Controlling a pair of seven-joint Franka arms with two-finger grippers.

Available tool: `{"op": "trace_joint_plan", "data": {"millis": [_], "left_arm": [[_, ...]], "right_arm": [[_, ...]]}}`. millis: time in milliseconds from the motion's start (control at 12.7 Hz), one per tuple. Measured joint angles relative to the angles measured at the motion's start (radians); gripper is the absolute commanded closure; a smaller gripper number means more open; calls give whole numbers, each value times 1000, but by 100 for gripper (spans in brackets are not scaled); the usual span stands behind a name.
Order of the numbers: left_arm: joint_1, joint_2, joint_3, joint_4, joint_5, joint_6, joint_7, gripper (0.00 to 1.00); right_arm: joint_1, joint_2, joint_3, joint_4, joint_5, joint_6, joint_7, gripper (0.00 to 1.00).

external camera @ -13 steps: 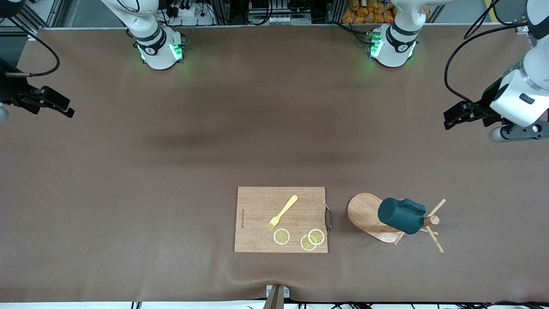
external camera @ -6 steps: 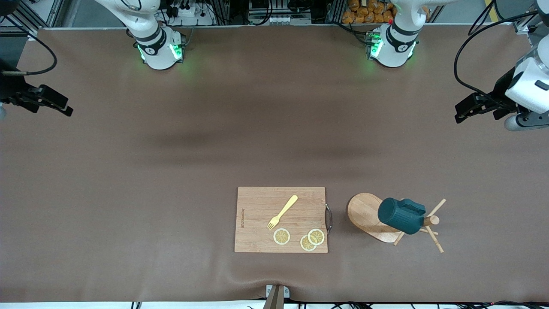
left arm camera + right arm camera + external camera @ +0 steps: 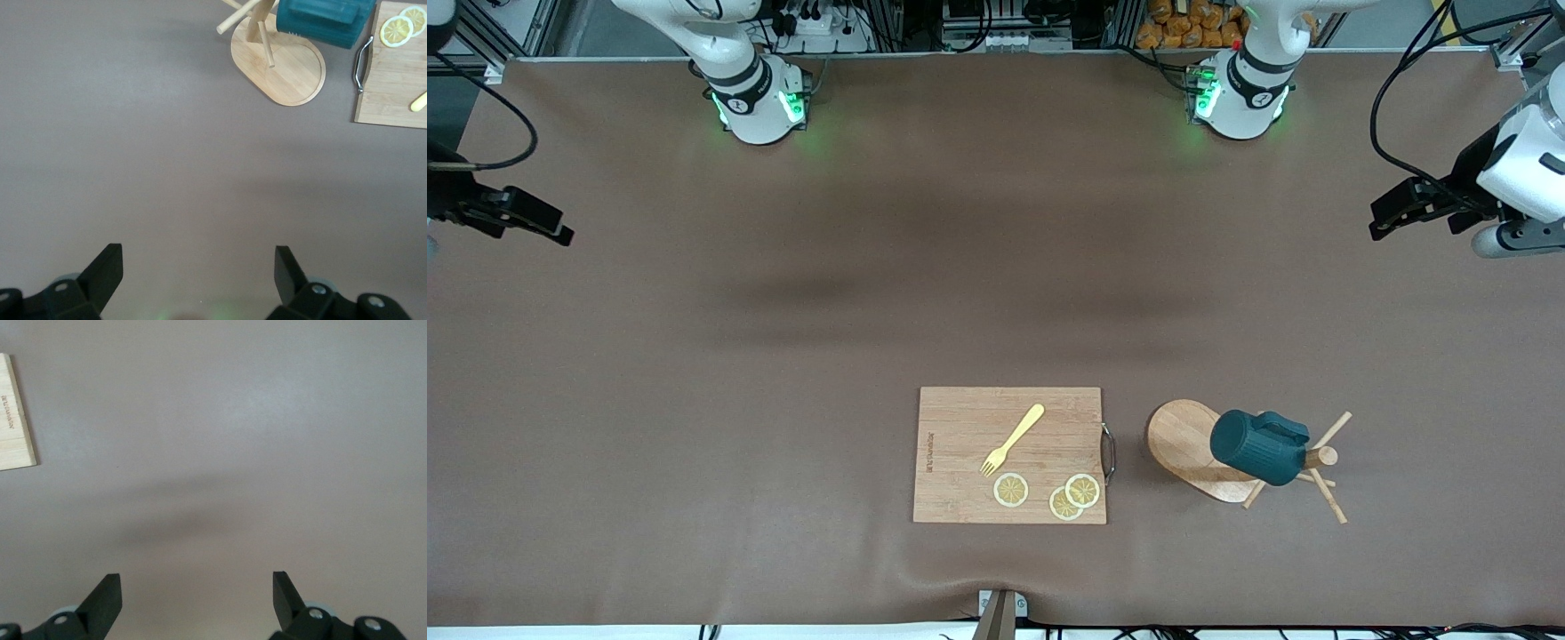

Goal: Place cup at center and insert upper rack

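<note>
Front view: the cup [image 3: 1260, 446] hangs on its side on the wooden mug rack [image 3: 1192, 449], which stands on the brown bench [image 3: 783, 356] toward the left arm's end, near the front camera. Just beside the rack, toward the right arm's end, lies a cutting board [image 3: 960, 480] carrying a yellow fork [image 3: 1013, 439] and three lemon slices [image 3: 1011, 490]. Left tool [image 3: 1387, 218] hovers over bare bench at the left arm's end, fingers spread wide, holding nothing. Right tool [image 3: 556, 229] hovers over the bench's edge at the right arm's end, also spread wide and empty.
</note>
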Motion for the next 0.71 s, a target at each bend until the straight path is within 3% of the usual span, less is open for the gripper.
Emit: {"op": "trace_joint_plan", "data": {"millis": [711], "left_arm": [[-15,-4,0,7,0,-10,4,0]], "right_arm": [[15,-5,-11,8,-1,-15,0,0]]}}
